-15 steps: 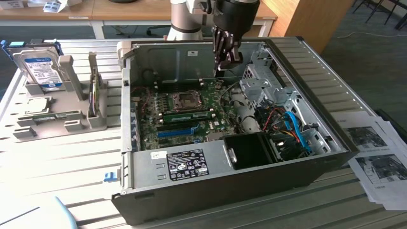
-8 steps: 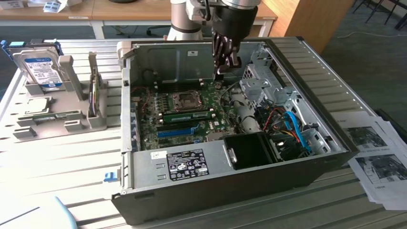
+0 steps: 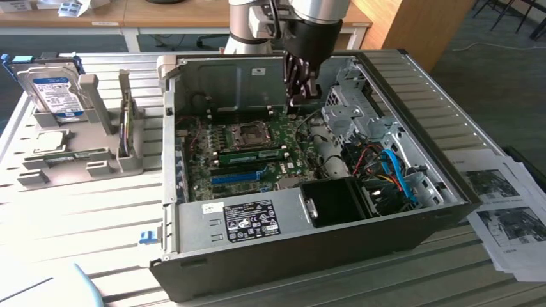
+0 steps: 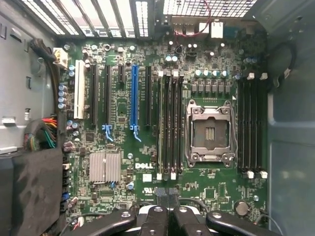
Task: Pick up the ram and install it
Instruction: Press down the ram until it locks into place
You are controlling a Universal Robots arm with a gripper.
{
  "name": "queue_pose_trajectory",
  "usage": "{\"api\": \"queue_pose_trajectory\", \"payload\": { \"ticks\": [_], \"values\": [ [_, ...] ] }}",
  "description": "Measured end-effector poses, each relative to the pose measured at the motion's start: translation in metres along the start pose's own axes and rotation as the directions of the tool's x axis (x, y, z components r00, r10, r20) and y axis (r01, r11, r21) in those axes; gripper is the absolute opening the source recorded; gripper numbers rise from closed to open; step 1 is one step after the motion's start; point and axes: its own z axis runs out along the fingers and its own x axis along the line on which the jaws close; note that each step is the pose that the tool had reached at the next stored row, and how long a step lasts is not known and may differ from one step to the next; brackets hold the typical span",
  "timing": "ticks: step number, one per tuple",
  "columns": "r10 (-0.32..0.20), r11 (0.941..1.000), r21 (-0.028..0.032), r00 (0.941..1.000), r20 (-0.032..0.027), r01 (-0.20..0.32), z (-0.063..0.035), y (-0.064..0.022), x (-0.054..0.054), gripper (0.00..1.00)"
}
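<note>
Wrist view first: the gripper (image 4: pixel 167 196) has its two fingers pressed together with nothing between them. It hangs inside the open computer case (image 3: pixel 256 224), above the motherboard and apart from it.

Lower than the fingertips and slightly off to one side is the ram (image 4: pixel 161 123). Seen edge-on, it is a thin pale-green line standing in the outermost of a bank of four dark memory slots (image 4: pixel 173 123). In the exterior view the ram (image 3: pixel 253 155) reads as a long green stick with a pale label and small dark chips, upright on its long edge and level along its length. Its far end lies towards the exterior view's left of the gripper (image 3: pixel 298 102).

Just beyond the slots from the ram sits the bare processor socket (image 4: pixel 209 130); on the ram's other side is the blue expansion slot (image 4: pixel 134 96).

Well away from the hand, outside the case, a blue-labelled hard drive (image 3: pixel 53 93) leans in a grey stand.

Judging by this, the pick-up and placing look done. Whether the stick's end latches have fully clicked home I cannot tell.
</note>
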Motion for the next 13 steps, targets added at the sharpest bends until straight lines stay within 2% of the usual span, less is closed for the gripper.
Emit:
{"api": "queue_pose_trajectory", "payload": {
  "ticks": [13],
  "values": [
    [0.000,1.0000,-0.0001,1.0000,-0.0001,0.000,0.0268,-0.0009,0.001,0.09]
  ]
}}
